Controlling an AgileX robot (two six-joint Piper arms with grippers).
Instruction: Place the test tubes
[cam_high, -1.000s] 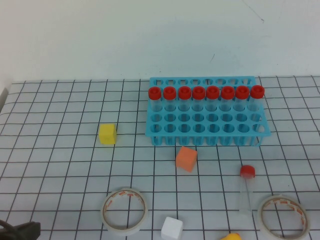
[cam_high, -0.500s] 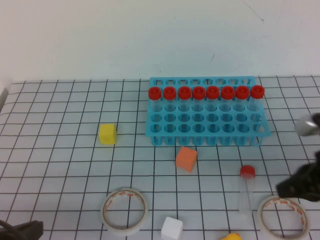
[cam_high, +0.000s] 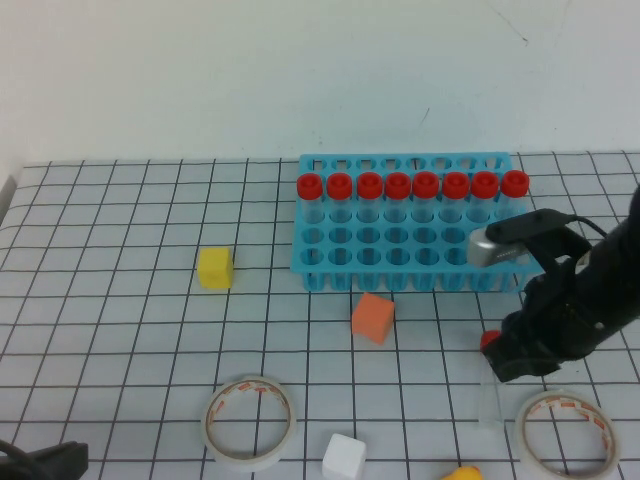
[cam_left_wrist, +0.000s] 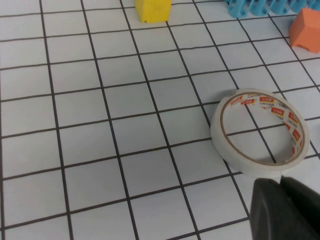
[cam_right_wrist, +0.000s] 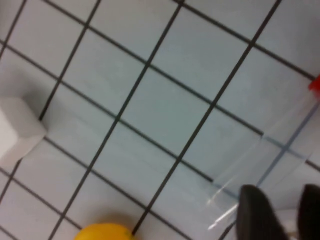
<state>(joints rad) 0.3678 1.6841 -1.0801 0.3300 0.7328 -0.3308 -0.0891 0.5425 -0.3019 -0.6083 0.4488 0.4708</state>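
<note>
— How far along are you with the tubes?

— Eight red-capped tubes (cam_high: 411, 186) stand upright in one row of the blue rack (cam_high: 415, 262), toward its back. One loose test tube (cam_high: 489, 400) lies flat on the gridded table (cam_high: 120, 330), in front of the rack's right end, past the orange cube (cam_high: 372, 318) and just beside the right-hand tape roll (cam_high: 565, 432). As I judge it, that one is what's left.

— Do you have hold of it?

— No. My right gripper (cam_high: 512, 360) hangs low over its red-cap end, fingers (cam_right_wrist: 252, 212) a little apart with nothing between them. In the right wrist view the clear body runs just beside one finger, not inside the gap. So the pick-up isn't made yet. After that come the carry to a free hole and the lowering in.

— And the other arm?

— My left gripper (cam_left_wrist: 279, 200) is closed on nothing, parked at the table's near left corner, near the left tape roll (cam_left_wrist: 257, 132).
</note>
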